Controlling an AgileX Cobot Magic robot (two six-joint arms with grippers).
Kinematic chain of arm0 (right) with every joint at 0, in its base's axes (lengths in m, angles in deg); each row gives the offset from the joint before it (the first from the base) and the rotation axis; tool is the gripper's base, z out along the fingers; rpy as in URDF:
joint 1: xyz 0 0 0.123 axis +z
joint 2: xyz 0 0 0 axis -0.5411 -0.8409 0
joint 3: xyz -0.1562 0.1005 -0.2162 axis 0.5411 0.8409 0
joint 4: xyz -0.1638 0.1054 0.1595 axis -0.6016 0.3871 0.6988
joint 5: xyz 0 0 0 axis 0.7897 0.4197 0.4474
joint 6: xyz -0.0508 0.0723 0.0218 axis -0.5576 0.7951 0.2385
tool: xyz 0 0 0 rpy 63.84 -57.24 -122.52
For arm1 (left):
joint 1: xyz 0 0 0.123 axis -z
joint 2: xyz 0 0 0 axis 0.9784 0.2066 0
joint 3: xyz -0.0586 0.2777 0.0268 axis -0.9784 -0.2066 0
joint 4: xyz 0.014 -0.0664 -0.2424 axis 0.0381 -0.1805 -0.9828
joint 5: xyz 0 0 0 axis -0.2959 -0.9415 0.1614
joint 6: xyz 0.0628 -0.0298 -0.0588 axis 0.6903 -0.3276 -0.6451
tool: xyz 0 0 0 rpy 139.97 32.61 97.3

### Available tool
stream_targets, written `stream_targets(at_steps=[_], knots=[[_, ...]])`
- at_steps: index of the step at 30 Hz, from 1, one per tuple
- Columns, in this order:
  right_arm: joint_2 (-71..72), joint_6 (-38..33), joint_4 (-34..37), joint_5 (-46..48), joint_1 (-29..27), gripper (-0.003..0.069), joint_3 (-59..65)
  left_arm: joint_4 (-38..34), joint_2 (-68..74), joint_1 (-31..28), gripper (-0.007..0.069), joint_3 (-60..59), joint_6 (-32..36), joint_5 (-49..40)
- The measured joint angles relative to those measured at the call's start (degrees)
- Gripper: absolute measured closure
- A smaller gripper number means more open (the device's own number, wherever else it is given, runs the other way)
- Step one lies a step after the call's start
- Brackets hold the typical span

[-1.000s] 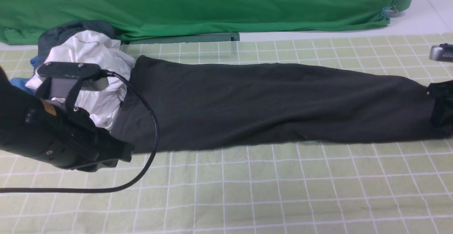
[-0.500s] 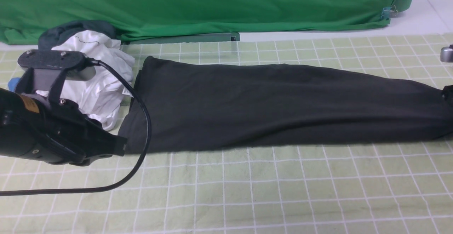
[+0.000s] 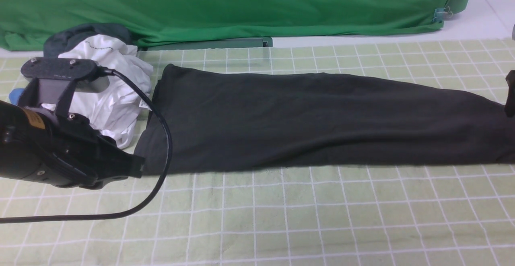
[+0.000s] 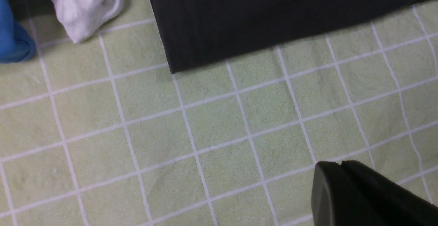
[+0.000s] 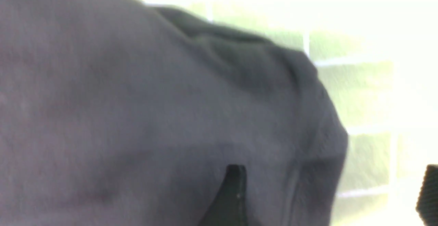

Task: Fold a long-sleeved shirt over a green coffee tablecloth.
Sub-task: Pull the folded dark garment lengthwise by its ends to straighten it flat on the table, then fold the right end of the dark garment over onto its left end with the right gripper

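Note:
The black long-sleeved shirt (image 3: 305, 121) lies as a long flat band across the pale green gridded tablecloth (image 3: 281, 217); no print or label shows. My left gripper (image 3: 139, 168) sits shut and empty just off the shirt's near left corner. In the left wrist view its fingertips (image 4: 333, 166) are pressed together over the cloth (image 4: 219, 123), apart from the shirt (image 4: 256, 14). My right gripper (image 3: 510, 93) shows only at the frame's right edge, by the shirt's right end. In the right wrist view it (image 5: 332, 195) is open, with the shirt's edge (image 5: 137, 99) between its fingers.
A heap of white garments (image 3: 112, 85) with a blue one (image 3: 16, 95) and a dark one (image 3: 76, 32) lies at the back left, beside the shirt. Plain bright green fabric (image 3: 241, 4) hangs behind. The left arm's cable (image 3: 163, 137) crosses the shirt's left end.
My left arm rose a little, by the shirt's left corner, then held still. The right gripper slid further right, nearly out of the front view. The shirt settled flatter.

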Motion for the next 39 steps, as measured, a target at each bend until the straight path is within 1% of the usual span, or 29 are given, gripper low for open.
stream_targets(at_steps=[3,5,11,14,15,17,18,20,21,23,26,28,29,32,34,37,39], knots=[[-1.8,0.0,0.2,-1.2,0.0,0.0004,0.0,-0.7,0.0,0.0,0.0613,0.0,0.0,0.0],[-3.3,0.0,0.2,-1.4,0.0,0.0026,0.0,-1.0,0.0,0.0,0.0613,0.0,0.0,0.0],[-6.5,0.0,0.6,-1.3,0.0,0.0134,0.0,-1.5,0.0,0.0,0.0613,0.0,0.0,0.0],[-6.9,-0.1,1.5,-0.9,0.0,0.0209,-0.4,-2.8,0.0,0.0,0.0613,0.0,0.0,0.2],[-6.9,-0.3,2.0,-0.7,0.0,0.0240,-0.4,-3.0,0.0,0.0,0.0613,0.0,0.0,0.4],[-7.1,-2.5,3.7,-0.5,0.0,0.0361,-0.4,-3.7,0.0,0.0,0.0613,0.0,0.0,0.7],[-7.1,-3.3,4.0,-0.5,0.0,0.0401,-0.4,-3.9,0.0,0.0,0.0613,0.0,0.0,0.8],[-7.1,-5.3,4.5,-0.2,0.0,0.0543,-0.4,-4.0,0.0,0.0,0.0613,0.0,0.0,0.9],[-7.1,-6.1,4.5,0.0,0.0,0.0592,-0.5,-4.0,0.0,0.0,0.0613,0.0,0.0,0.9],[-6.8,-6.4,4.5,0.0,0.0,0.0612,-0.5,-4.0,0.0,0.0,0.0613,0.0,0.0,0.9],[-6.1,-6.4,4.4,0.6,-0.5,0.0621,-0.5,-3.9,0.0,0.0,0.0613,0.0,0.0,0.9],[-5.3,-5.8,2.9,1.7,-0.8,0.0623,-0.9,-3.3,0.0,0.0,0.0613,0.0,0.0,1.0],[-4.0,-4.2,-1.1,2.6,-1.1,0.0625,-1.5,-2.4,0.0,0.0,0.0613,0.0,0.0,1.1],[-1.2,-0.4,-8.8,3.8,-1.2,0.0625,-2.5,-1.4,0.0,0.0,0.0613,0.0,0.0,1.1],[0.9,1.9,-11.8,4.2,-1.5,0.0625,-3.2,-1.2,0.0,0.0,0.0613,0.0,0.0,1.1],[3.2,3.2,-12.5,4.4,-1.6,0.0625,-4.2,-1.2,0.0,0.0,0.0613,0.0,0.0,1.2],[5.8,3.6,-11.5,5.3,-1.1,0.0625,-5.7,-1.1,0.0,0.0,0.0613,0.0,0.0,1.5]])
